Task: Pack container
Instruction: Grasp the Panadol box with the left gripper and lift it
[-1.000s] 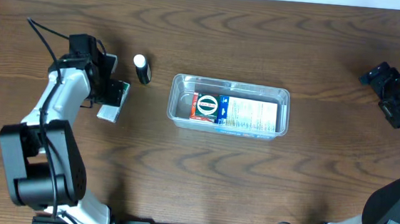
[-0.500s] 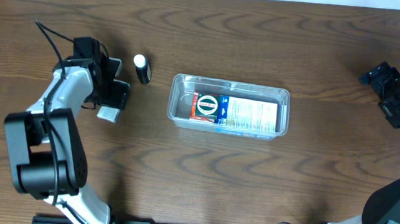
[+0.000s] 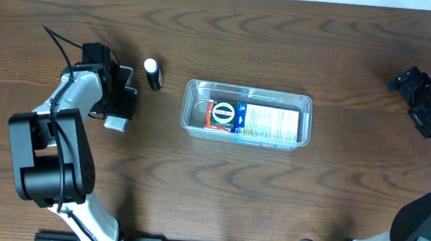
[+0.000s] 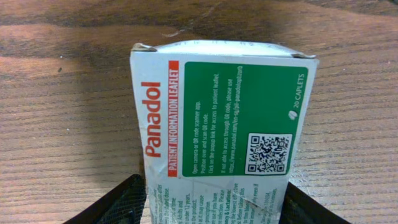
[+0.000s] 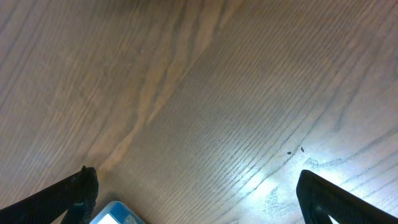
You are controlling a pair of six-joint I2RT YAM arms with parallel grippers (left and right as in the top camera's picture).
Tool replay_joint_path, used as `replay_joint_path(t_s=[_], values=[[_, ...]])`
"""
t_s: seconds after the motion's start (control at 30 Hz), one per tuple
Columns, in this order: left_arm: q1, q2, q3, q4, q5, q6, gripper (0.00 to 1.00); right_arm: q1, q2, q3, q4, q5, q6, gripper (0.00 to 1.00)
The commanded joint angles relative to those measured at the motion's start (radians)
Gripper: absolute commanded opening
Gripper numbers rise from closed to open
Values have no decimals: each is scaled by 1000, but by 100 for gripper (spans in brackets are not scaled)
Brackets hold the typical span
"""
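The clear plastic container (image 3: 249, 89) stands at the table's middle with a red-and-blue box (image 3: 222, 115) and a white printed box (image 3: 271, 123) lying inside. My left gripper (image 3: 122, 100) is left of it, down over a white-and-green Panadol box (image 3: 115, 123). In the left wrist view the Panadol box (image 4: 217, 118) fills the gap between both fingers (image 4: 214, 190), which touch its sides. My right gripper (image 3: 421, 98) is at the far right edge, open and empty, over bare wood in its wrist view (image 5: 196, 186).
A small black bottle with a white cap (image 3: 152, 74) lies between my left gripper and the container. A blue-and-white corner of something (image 5: 115, 213) shows at the bottom of the right wrist view.
My left gripper has shifted slightly and settled lower over the Panadol box, which now shows less from above. The right arm and the container have not moved.
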Motion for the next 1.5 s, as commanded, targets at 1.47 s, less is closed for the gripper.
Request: replay_joint_path(t_s=[1.47], values=[[0, -56, 9, -67, -24, -169, 70, -3, 0, 8, -1, 3, -12, 99]])
